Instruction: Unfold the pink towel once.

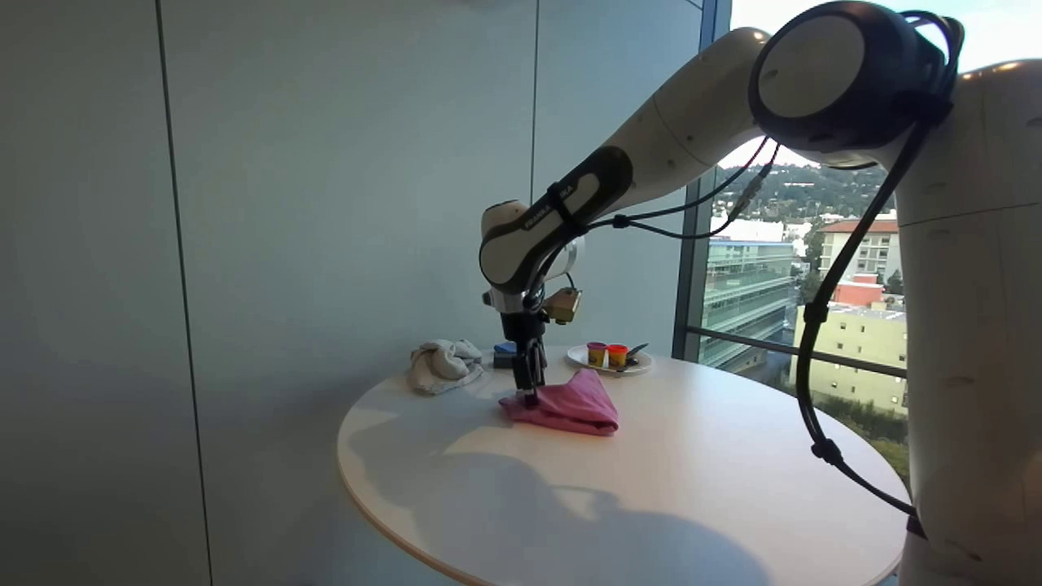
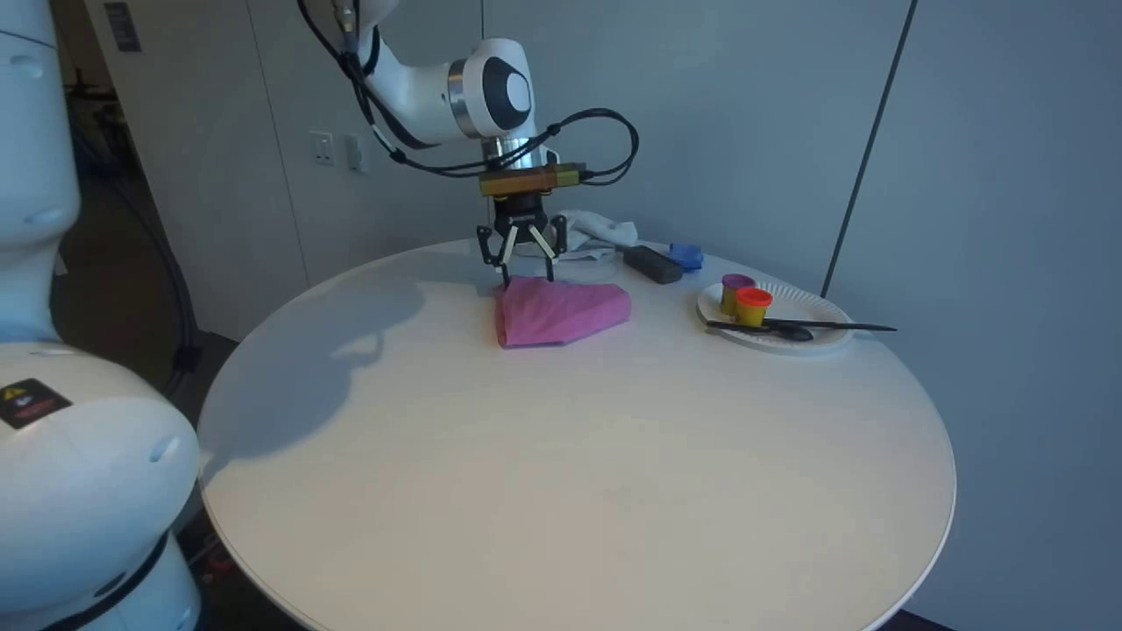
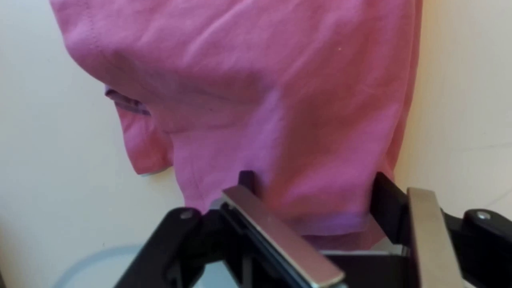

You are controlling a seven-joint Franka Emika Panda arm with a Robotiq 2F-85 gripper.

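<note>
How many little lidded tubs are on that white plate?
2: the purple-lidded tub and the red-lidded tub, next to each other on the white plate. Both exterior views show this pair.

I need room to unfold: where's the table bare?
In an exterior view, bare table runs from the pink towel toward the camera; a smaller gap separates towel and plate. Crowded: far edge, with pale cloth, dark block, blue item.

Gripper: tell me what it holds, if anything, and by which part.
Nothing is held: the gripper is open. In the wrist view its jaws stand well apart, with one end of the pink towel between them, not clamped.
</note>
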